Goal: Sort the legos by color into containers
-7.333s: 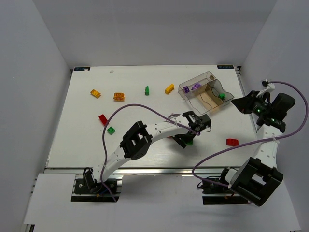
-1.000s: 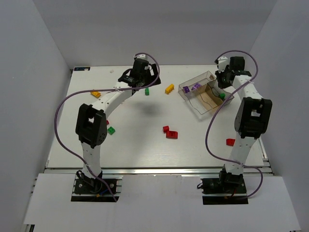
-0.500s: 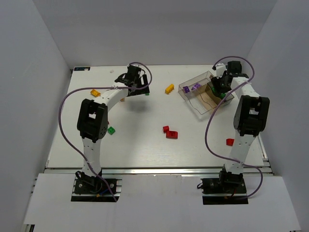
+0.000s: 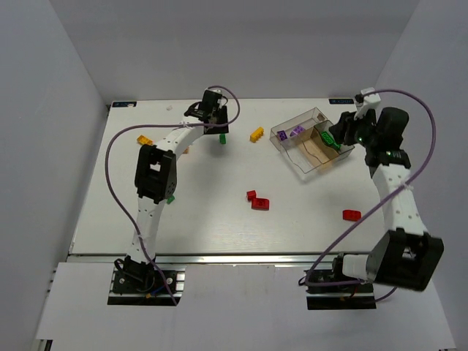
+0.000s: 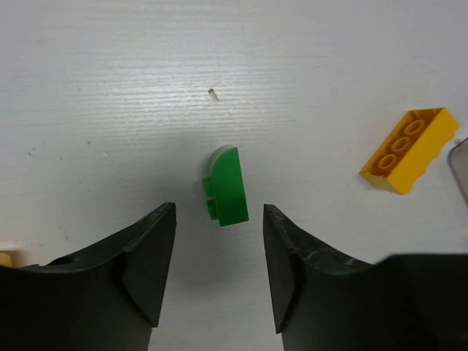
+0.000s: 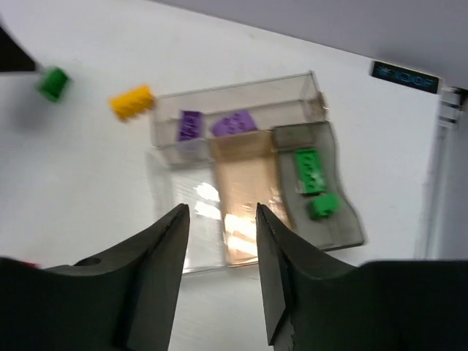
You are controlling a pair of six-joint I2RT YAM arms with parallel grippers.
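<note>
Fingers, left (image 5: 146, 270): wide apart, empty, flanking smooth round-ended green brick (image 5: 227, 186), not touching. Fingers, right (image 6: 153, 278): parted, empty, above clear plastic box (image 6: 238, 190).

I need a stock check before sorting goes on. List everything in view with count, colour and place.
Table: one, white.
Box: one, clear with a tan bottom, far right of the table.
Purple bricks: two, together in one box compartment.
Green bricks: four; two in the box's wavy-edged compartment, one at far middle, one at the left.
Yellow bricks: two; one just left of the box, one far left.
Red bricks: three; two close together mid-table, one near right.
Orange brick: one, mostly hidden by the left arm.
Left tool: open, astride the far green brick.
Right tool: open, above the box.
</note>
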